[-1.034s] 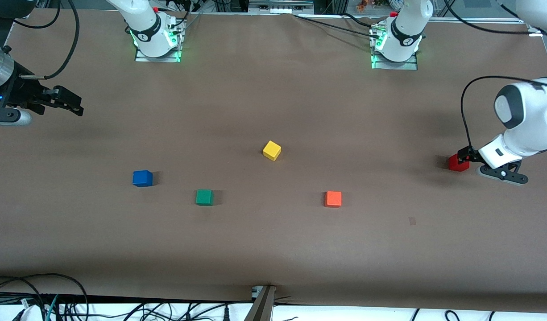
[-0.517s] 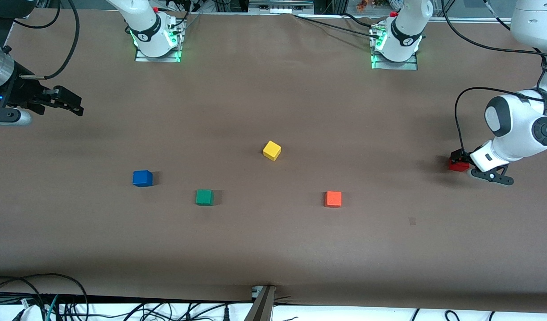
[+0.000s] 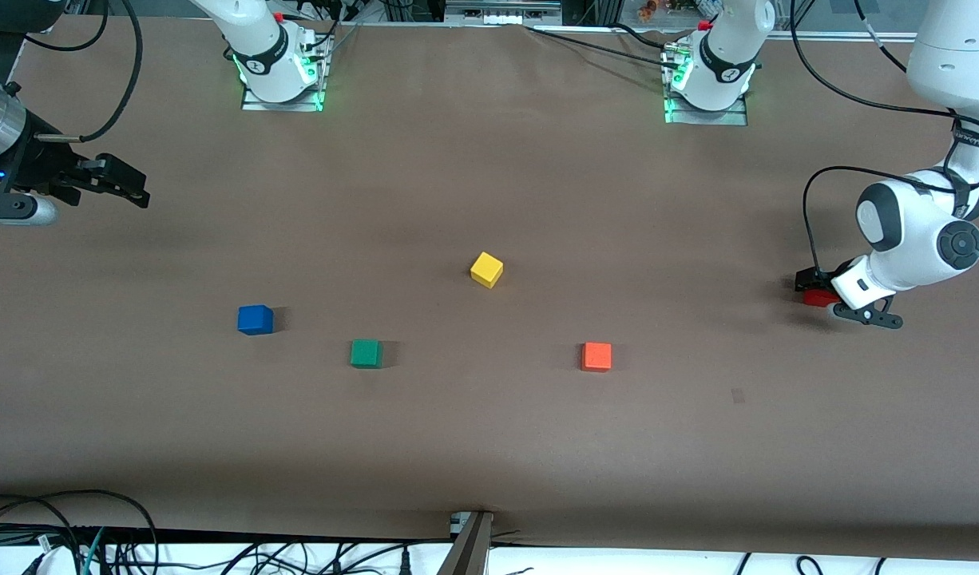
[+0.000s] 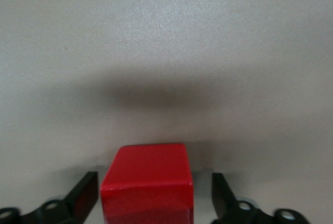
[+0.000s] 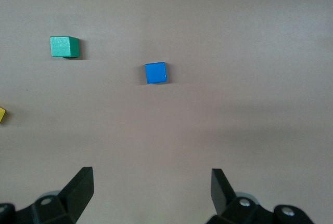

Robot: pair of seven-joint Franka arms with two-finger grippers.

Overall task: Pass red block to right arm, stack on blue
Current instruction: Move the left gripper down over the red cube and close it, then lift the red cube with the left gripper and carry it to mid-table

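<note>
Right gripper [image 3: 130, 188] waits at nine o'clock, fingers apart and holding nothing. Blue block [image 3: 255, 319] sits toward eight o'clock. Left gripper [image 3: 818, 289] at three o'clock straddles the red block [image 3: 818, 298] on the table [image 3: 489, 447], fingers apart, small gaps either side.

Red block [image 3: 818, 298] at left arm's end of table [image 3: 489, 447], between left gripper [image 4: 155, 195] fingers. Blue [image 3: 255, 319] toward right arm's end; right gripper [image 5: 151, 193] waits above.
</note>
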